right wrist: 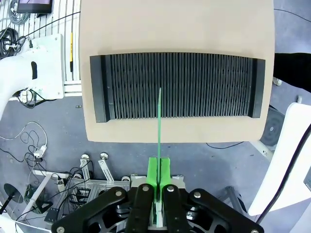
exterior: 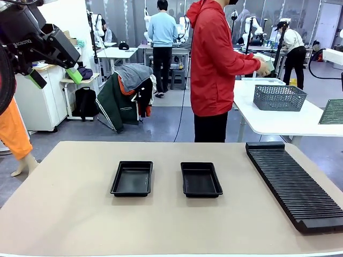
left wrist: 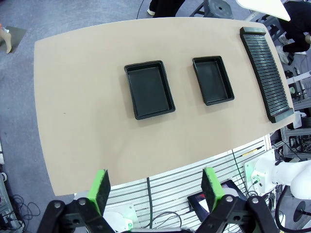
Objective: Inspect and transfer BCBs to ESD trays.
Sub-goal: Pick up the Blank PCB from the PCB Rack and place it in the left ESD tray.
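Two black ESD trays lie side by side mid-table, the left tray (exterior: 132, 178) (left wrist: 148, 90) and the right tray (exterior: 200, 179) (left wrist: 212, 80), both with nothing in them. High at the table's left, my left gripper (exterior: 55, 76) (left wrist: 156, 189) is open with nothing between its green pads. My right gripper (right wrist: 159, 177) is shut on a thin green BCB (right wrist: 159, 121), seen edge-on and standing upright above the slotted rack (right wrist: 177, 86).
The long black ribbed rack (exterior: 292, 184) (left wrist: 266, 73) lies along the table's right side. A person in a red jacket (exterior: 214, 64) stands at the far edge, turned toward a white side table (exterior: 278, 120) that carries a grey mesh basket (exterior: 278, 97).
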Motion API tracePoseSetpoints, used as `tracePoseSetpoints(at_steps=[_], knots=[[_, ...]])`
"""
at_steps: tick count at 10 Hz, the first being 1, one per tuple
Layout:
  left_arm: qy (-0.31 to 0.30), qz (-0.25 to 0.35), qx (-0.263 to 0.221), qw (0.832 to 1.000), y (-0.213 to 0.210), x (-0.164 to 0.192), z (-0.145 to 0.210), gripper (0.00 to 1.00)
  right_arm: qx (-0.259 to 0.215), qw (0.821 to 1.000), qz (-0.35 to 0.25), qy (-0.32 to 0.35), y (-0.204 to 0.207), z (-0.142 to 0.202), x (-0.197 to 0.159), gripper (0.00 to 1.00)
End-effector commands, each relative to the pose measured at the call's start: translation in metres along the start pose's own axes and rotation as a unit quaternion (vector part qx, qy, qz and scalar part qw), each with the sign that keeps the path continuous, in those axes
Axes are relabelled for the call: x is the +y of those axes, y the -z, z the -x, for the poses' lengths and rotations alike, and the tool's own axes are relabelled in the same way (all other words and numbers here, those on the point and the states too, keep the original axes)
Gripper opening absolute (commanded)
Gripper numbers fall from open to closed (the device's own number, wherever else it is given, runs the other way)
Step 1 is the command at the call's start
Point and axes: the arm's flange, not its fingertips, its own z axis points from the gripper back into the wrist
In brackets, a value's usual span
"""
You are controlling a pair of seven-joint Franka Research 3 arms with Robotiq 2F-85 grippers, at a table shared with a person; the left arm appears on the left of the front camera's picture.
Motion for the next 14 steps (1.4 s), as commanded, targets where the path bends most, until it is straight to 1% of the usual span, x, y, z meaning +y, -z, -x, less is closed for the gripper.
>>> tracePoseSetpoints(at_steps=[1,2,3,4,6,8,11,13,14], knots=[[-0.001,-0.003,0.001,1.000,0.000,0.000,0.000,1.00,0.002,1.000,-0.001,0.002,0.001,0.000,0.000,0.00],[-0.001,-0.003,0.001,1.000,0.000,0.000,0.000,1.00,0.002,1.000,-0.001,0.002,0.001,0.000,0.000,0.00],[-0.001,-0.003,0.001,1.000,0.000,0.000,0.000,1.00,0.000,1.000,0.000,0.000,0.000,0.000,0.000,0.03],[-0.001,-0.003,0.001,1.000,0.000,0.000,0.000,1.00,-0.038,0.998,-0.012,0.049,0.000,-0.006,-0.011,0.03],[-0.001,-0.003,0.001,1.000,0.000,0.000,0.000,1.00,-0.095,0.986,-0.043,0.129,0.000,-0.029,-0.027,0.03],[-0.001,-0.003,0.001,1.000,0.000,0.000,0.000,1.00,-0.134,0.966,-0.092,0.201,0.007,-0.061,-0.039,0.03],[-0.001,-0.003,0.001,1.000,0.000,0.000,0.000,1.00,-0.181,0.928,-0.142,0.292,0.024,-0.111,-0.041,0.03],[-0.001,-0.003,0.001,1.000,0.000,0.000,0.000,1.00,-0.216,0.896,-0.176,0.346,0.041,-0.139,-0.040,0.03],[-0.001,-0.003,0.001,1.000,0.000,0.000,0.000,1.00,-0.236,0.880,-0.184,0.368,0.049,-0.147,-0.037,0.03]])
